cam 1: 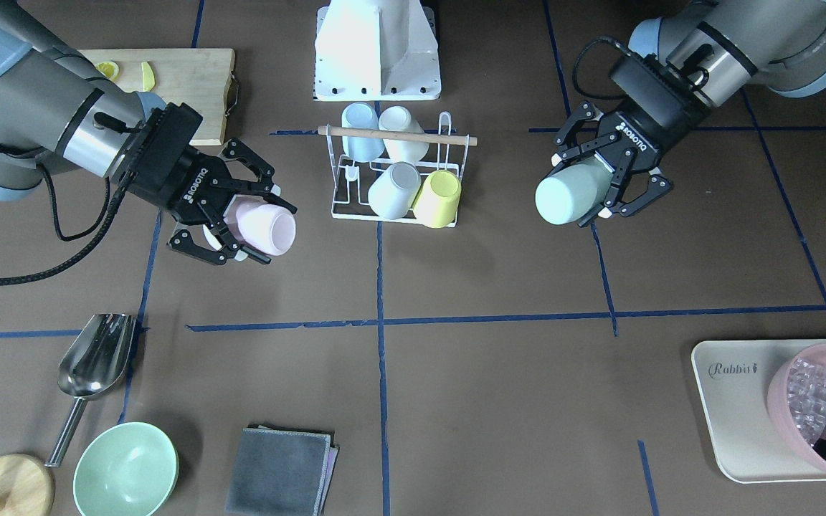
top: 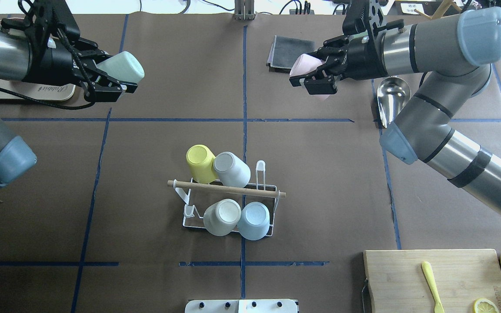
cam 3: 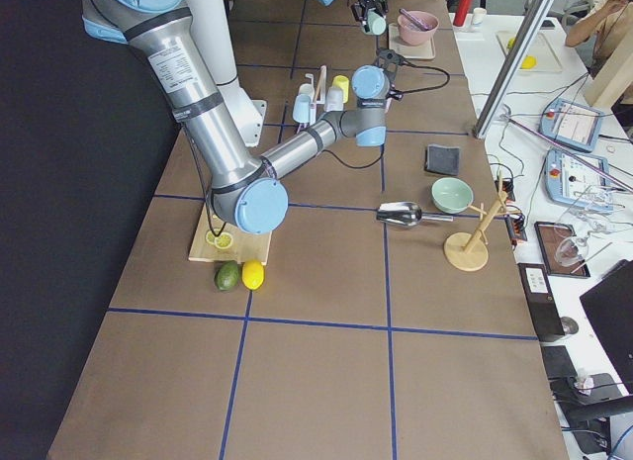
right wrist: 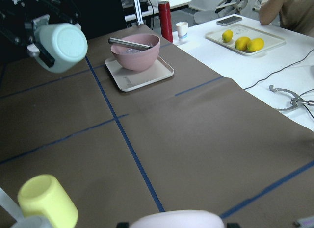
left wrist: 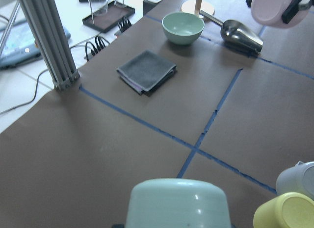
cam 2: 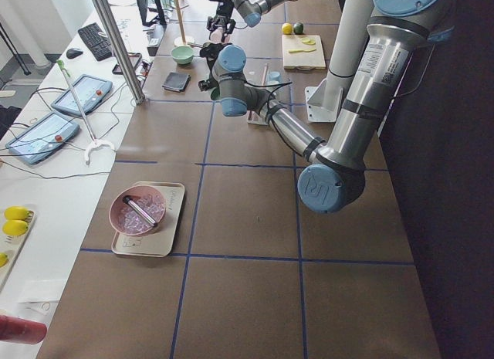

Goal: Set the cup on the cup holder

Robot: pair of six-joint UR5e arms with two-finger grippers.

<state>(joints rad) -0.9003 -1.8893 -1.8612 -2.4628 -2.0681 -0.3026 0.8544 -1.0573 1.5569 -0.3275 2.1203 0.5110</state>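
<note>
Either side of the cup holder (cam 1: 456, 140), left gripper (cam 1: 586, 189) grips mint cup (cam 1: 562, 201), right gripper (cam 1: 254, 231) pink cup (cam 1: 277, 228); racking judged next.

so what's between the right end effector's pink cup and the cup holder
Nothing: only bare brown table and blue tape between pink cup and cup holder, per the overhead view.

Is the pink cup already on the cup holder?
No, the right gripper holds the pink cup well apart from the cup holder.
</note>
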